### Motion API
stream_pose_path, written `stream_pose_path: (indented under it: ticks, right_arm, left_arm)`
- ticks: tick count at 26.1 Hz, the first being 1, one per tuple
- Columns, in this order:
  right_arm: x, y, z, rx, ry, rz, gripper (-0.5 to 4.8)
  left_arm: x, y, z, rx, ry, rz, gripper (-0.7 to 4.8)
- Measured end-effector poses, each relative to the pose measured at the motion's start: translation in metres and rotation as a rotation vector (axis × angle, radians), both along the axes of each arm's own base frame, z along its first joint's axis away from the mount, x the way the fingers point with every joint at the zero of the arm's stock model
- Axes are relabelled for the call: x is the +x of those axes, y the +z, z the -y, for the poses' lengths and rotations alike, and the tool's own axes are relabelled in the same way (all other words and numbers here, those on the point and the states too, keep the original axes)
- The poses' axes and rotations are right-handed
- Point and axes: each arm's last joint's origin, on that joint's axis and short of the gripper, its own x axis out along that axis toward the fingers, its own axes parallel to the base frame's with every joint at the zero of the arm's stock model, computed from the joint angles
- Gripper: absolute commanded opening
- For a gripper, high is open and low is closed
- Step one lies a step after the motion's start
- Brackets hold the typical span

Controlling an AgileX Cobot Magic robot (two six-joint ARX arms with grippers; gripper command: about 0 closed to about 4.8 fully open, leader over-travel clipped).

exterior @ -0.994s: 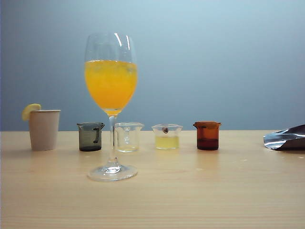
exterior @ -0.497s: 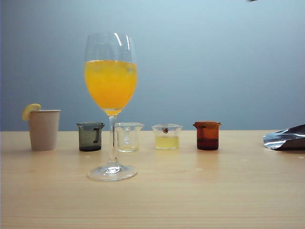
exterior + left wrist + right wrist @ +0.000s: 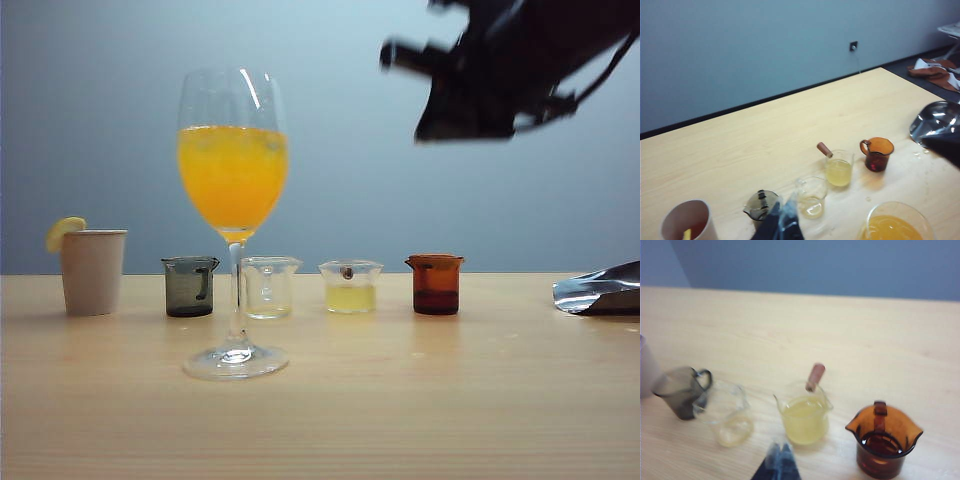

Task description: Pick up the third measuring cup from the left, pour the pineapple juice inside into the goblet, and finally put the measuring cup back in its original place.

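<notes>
The right gripper [image 3: 778, 462], fingers pressed together and empty, is held above the third measuring cup [image 3: 804, 416], presumably for approach; the left gripper [image 3: 781, 227], also seen closed, is kept near the goblet [image 3: 233, 215].

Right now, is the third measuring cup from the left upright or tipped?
Upright. The third measuring cup stands on the table with pineapple juice level inside; neither gripper touches it.
</notes>
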Motion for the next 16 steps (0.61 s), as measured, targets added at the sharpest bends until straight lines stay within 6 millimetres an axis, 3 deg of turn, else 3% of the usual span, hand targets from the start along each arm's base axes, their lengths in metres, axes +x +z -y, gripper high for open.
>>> stream_pose_path:
  ticks: [6, 10, 16]
  right_arm:
    - [0.021, -0.031, -0.018, 0.034, 0.039, 0.013, -0.06]
    - [0.033, -0.074, -0.029, -0.005, 0.046, -0.046, -0.06]
    - [0.044, -0.103, -0.036, -0.010, 0.005, -0.030, -0.06]
  left_arm:
    - [-0.004, -0.002, 0.014, 0.003, -0.116, -0.015, -0.06]
    - [-0.009, -0.001, 0.023, 0.002, -0.189, -0.012, -0.06]
    - [-0.010, -0.006, 0.024, 0.002, -0.194, -0.064, -0.05]
